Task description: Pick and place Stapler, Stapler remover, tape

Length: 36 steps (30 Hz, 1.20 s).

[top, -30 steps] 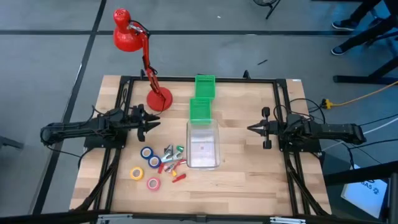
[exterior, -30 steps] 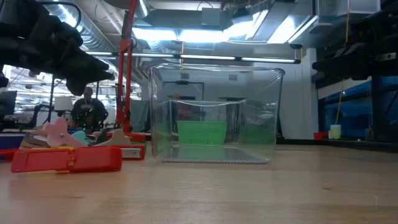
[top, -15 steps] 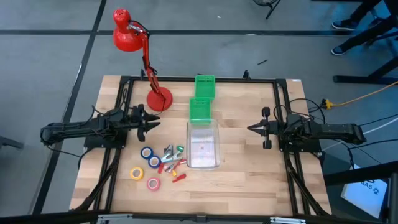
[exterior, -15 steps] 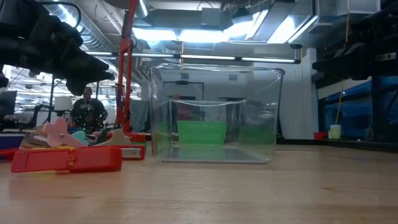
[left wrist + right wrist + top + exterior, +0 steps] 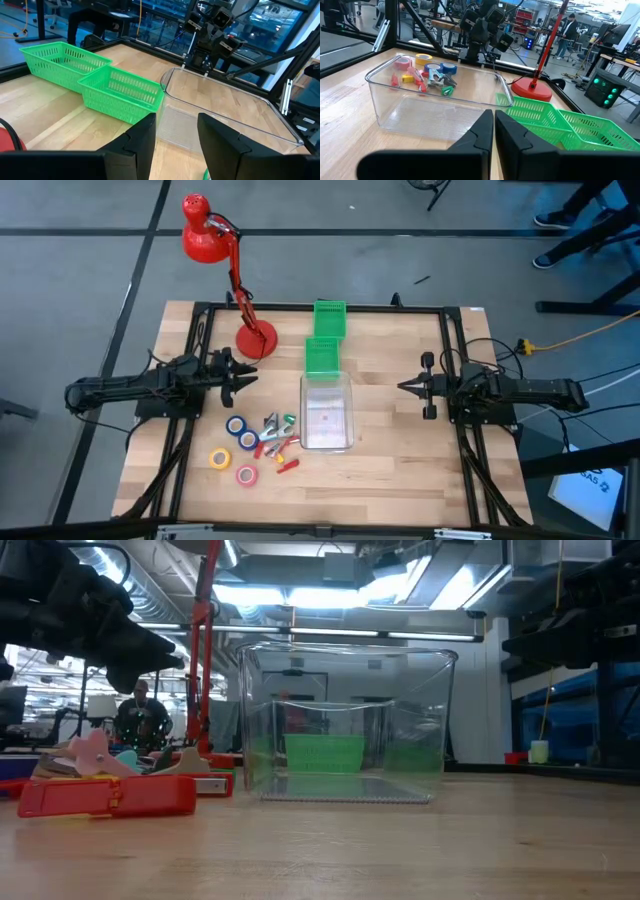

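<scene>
Desk (image 5: 400, 470): clear bin (image 5: 327, 413) at centre. Tape rolls (image 5: 238, 448), stapler and remover (image 5: 277, 434) lie clustered just left of the bin, nearer the left gripper (image 5: 246, 377), in front of its spread jaws. Right gripper (image 5: 403, 387) waits opposite, jaws pressed together. No change from earlier frames.

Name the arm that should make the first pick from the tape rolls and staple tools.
Left. The left gripper hovers open just behind the tape rolls and the staple tools, all lying on its side of the clear bin. The right gripper, jaws shut, would have to reach across that bin.
</scene>
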Available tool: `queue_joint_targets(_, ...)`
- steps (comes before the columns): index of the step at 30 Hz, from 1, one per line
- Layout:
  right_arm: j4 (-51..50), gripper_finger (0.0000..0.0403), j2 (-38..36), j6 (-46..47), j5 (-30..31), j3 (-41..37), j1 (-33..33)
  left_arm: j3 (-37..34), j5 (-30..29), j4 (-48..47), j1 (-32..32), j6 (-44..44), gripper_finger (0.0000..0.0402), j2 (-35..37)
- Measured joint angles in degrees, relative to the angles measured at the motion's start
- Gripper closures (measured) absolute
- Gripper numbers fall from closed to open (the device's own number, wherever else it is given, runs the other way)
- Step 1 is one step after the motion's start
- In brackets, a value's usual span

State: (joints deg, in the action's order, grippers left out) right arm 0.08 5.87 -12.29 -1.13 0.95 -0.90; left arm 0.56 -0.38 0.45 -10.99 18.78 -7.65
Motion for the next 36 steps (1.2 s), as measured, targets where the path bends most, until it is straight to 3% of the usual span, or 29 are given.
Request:
queue_joint_targets(18,0.1,0.0382,0.0,-4.3,0.4,0.0,0.0,0.0,0.0,0.0,0.0,0.0,0.0258,0.0)
queue_joint_targets(22,3.3,0.0382,0.0,7.5,-2.8,0.0,0.0,0.0,0.0,0.0,0.0,0.0,0.0258,0.0)
queue_joint_targets(32,6.5,0.0382,0.0,47.0,-3.1,0.0,0.0,0.0,0.0,0.0,0.0,0.0,0.0258,0.0)
queue_joint_targets(36,6.3,0.0382,0.0,54.0,-3.1,0.0,0.0,0.0,0.0,0.0,0.0,0.0,0.0258,0.0)
